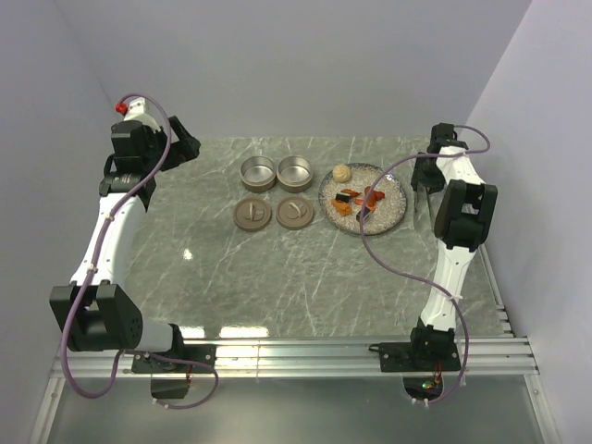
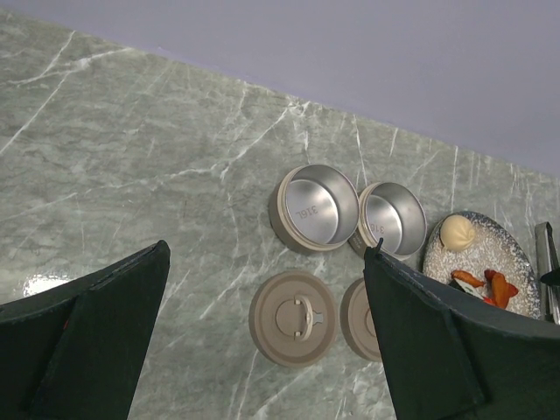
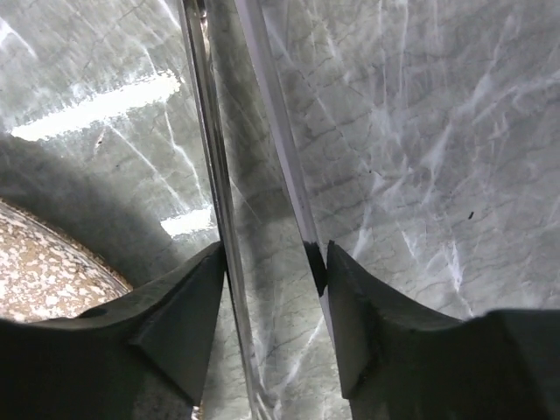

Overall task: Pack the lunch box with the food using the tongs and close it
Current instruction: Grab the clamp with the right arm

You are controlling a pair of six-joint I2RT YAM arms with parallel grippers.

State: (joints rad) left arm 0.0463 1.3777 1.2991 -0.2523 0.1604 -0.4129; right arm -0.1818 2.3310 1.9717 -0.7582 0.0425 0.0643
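The tongs (image 3: 273, 131) lie on the table right of the speckled plate (image 1: 396, 205). My right gripper (image 3: 273, 261) straddles them, one finger pressed against each metal arm. In the top view that gripper (image 1: 426, 188) points down beside the plate's right edge. The food (image 1: 357, 199) sits on the plate: a beige ball (image 1: 341, 173), orange-red bits and dark blocks. Two open steel lunch box tins (image 1: 258, 172) (image 1: 295, 172) stand left of the plate. Their two brown lids (image 1: 252, 214) (image 1: 294, 213) lie in front of them. My left gripper (image 2: 267, 254) hangs open above the back left of the table, holding nothing.
A purple wall runs along the table's far edge close behind the tins. An aluminium rail (image 1: 305, 351) crosses the near edge between the arm bases. A purple cable (image 1: 388, 185) loops from the right arm over the plate's near right side.
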